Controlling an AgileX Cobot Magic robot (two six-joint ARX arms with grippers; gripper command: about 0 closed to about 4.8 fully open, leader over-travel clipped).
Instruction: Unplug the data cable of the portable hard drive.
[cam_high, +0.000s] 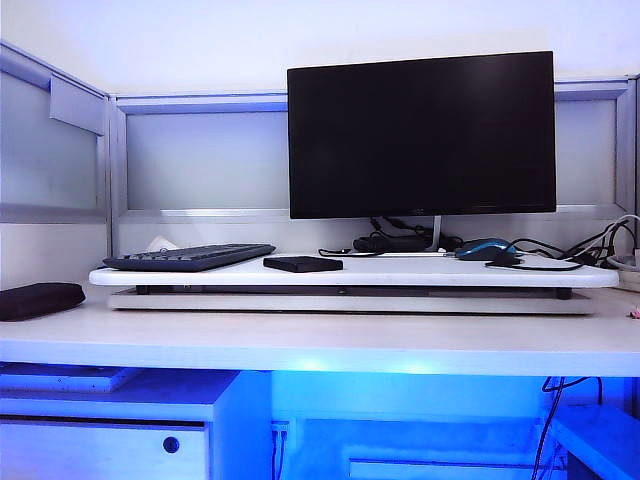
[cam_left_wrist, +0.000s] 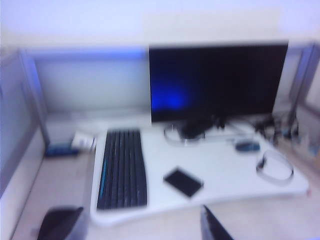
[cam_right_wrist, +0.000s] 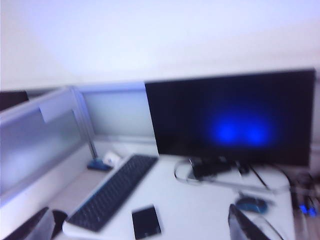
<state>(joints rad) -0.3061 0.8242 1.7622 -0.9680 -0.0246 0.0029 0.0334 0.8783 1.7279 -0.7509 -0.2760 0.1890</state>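
Note:
The portable hard drive (cam_high: 303, 264) is a small flat black slab lying on the white raised board (cam_high: 420, 272), just right of the keyboard. It also shows as the black slab (cam_left_wrist: 183, 181) in the blurred left wrist view and as the black slab (cam_right_wrist: 146, 221) in the blurred right wrist view. The data cable is out of view: I see no cord at the drive. My left gripper (cam_left_wrist: 135, 212) is open, back from the board's near edge, with nothing between its fingers. My right gripper (cam_right_wrist: 136, 220) is open too, held above and short of the drive. Neither arm appears in the exterior view.
A black keyboard (cam_high: 190, 257) lies at the board's left end. A large dark monitor (cam_high: 421, 134) stands behind, with leads at its foot. A blue-and-black mouse (cam_high: 487, 250) and its looped cord lie to the right. A long black pouch (cam_high: 38, 298) rests on the desk at far left.

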